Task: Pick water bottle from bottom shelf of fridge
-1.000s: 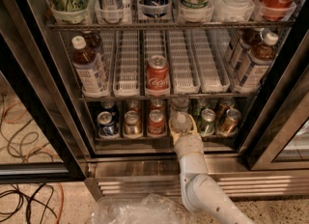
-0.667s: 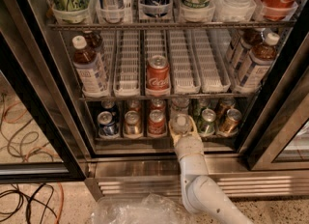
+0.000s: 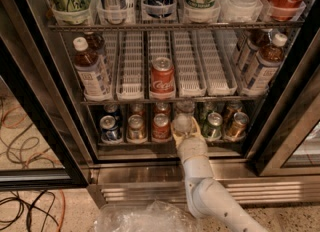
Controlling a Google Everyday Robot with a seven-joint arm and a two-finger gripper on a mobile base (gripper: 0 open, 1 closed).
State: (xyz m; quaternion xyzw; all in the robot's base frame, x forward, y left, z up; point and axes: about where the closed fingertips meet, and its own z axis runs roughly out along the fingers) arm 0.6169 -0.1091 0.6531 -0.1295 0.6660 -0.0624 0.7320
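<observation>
Down on the bottom shelf, the gripper clasps the water bottle. A red can stands just left of the bottle and a green can just right.

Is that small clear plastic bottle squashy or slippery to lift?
Probably squashy: the small clear plastic water bottle looks thin-walled. Likely tippy, being tall and narrow among cans. The gripper is at it, on the dark wire bottom shelf.
</observation>
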